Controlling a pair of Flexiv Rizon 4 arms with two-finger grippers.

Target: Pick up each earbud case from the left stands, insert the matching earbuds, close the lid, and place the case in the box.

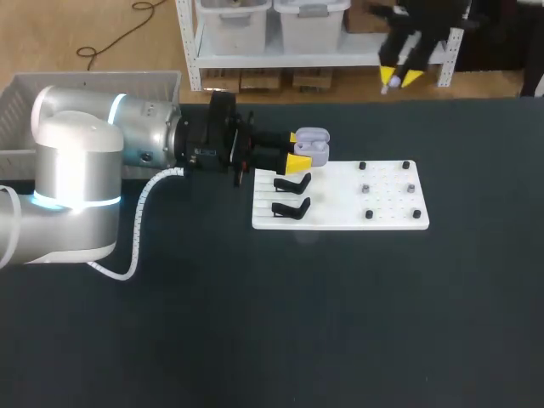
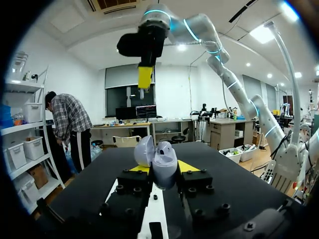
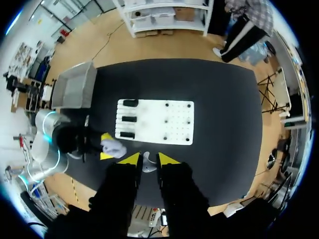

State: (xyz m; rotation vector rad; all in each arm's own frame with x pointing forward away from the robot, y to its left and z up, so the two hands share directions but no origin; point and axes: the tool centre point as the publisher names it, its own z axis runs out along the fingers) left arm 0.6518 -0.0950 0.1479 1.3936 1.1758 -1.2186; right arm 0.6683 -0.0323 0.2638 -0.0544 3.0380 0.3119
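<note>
Two pincers: we see the left one [image 1: 297, 149] low over the desk [image 1: 340, 323] and the right one [image 1: 398, 78] high up toward the far edge, the two well apart.
Left pincer: it comes in level from the desk's left edge and is clamped on the case [image 1: 313, 146], with one yellow tip on each side of it.
Case: lavender with its lid swung open, held above the desk beside the board's left edge. We cannot tell which corner it is nearer, as our views disagree. A pale earbud shows inside the case.
Right pincer: it points down at the desk from high above, its tips close together and pinching a small white earbud [image 3: 146, 162].
Board [image 1: 340, 219]: white and flat, lying on the desk's middle toward the far edge.
Stands [image 1: 291, 183]: black, in a row along the board's left edge. We count three from the right wrist and two from the head view.
Pegs [image 1: 369, 213]: small and dark, spread over the board's right half.
Box [image 1: 102, 85]: grey, by the desk's far left corner, well apart from the case.
</note>
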